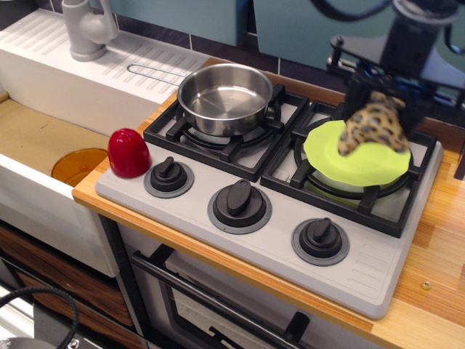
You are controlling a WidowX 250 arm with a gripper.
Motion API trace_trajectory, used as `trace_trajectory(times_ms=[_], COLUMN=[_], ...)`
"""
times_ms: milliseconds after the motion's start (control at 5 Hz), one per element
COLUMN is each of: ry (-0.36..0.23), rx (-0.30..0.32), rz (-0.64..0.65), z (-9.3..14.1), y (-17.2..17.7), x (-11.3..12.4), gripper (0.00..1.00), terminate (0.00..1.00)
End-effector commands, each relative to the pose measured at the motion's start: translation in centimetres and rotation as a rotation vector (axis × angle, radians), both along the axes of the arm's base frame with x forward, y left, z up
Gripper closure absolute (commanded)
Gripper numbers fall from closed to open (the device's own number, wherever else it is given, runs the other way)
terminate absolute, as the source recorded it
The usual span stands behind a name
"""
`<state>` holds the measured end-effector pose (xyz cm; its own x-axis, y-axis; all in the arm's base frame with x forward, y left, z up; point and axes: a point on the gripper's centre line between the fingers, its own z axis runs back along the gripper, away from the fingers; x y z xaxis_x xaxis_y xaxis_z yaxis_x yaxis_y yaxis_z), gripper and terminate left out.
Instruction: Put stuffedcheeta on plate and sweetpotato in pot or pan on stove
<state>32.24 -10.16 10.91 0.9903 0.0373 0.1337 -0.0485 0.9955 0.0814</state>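
The stuffedcheeta (374,125), tan with dark spots, hangs in my gripper (378,102), which is shut on it above the back right part of the lime-green plate (349,161). The plate rests on the right burner grate of the stove (276,233). The red sweetpotato (128,152) stands on the stove's front left corner, beside the left knob. The steel pan (224,97) sits empty on the left burner, its wire handle pointing left over the drainboard.
An orange translucent dish (78,166) lies in the sink at the left. A grey faucet (87,27) stands at the back left. Three black knobs (239,200) line the stove front. Wooden counter (436,254) lies to the right.
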Motion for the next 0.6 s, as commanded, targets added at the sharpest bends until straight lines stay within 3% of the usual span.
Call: trace_trajectory(times_ms=[0,200,400], ry=[-0.079,-0.098,-0.090], rx=[-0.040,-0.045,-0.040], rz=[-0.033,-0.029,-0.001], z=[-0.4,-1.8,-2.1], y=[2.0,1.7,0.8], x=[5.2,5.8,5.7], gripper=[1.00,1.00,0.00], terminate=[0.00,0.00,0.00])
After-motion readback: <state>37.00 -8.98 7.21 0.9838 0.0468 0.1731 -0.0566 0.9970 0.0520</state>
